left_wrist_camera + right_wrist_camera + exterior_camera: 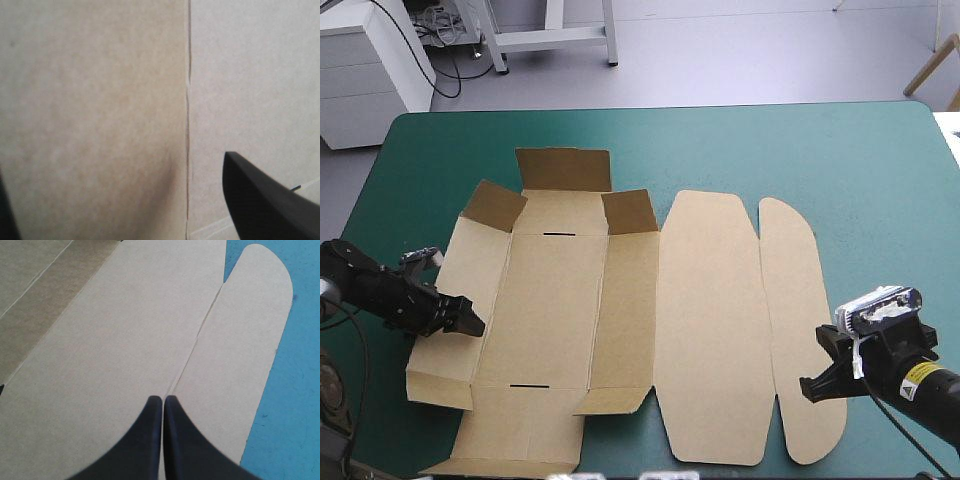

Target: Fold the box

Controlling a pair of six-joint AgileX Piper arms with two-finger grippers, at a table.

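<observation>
Pressed together into one pointed arch, the black fingers (pixel 147 440) of the right gripper (pixel 814 384) grasp nothing. They sit at the box's near right corner and aim along the crease between its lid panel (pixel 710 330) and narrow tuck flap (pixel 800 320). The box (pixel 560 300) lies spread across the teal-green cover (pixel 770 150), mostly flat, with only three small flaps (pixel 563 168) standing at its far left end. At the box's left wall panel (pixel 450 285) the left gripper (pixel 468 322) has its fingers (pixel 260 205) spread apart beside a fold line (pixel 187 125), clasping nothing. The folding looks to be at an early step, raising that left wall. The next move probably calls for catching the panel's outer edge and tipping it toward the box's middle.
</observation>
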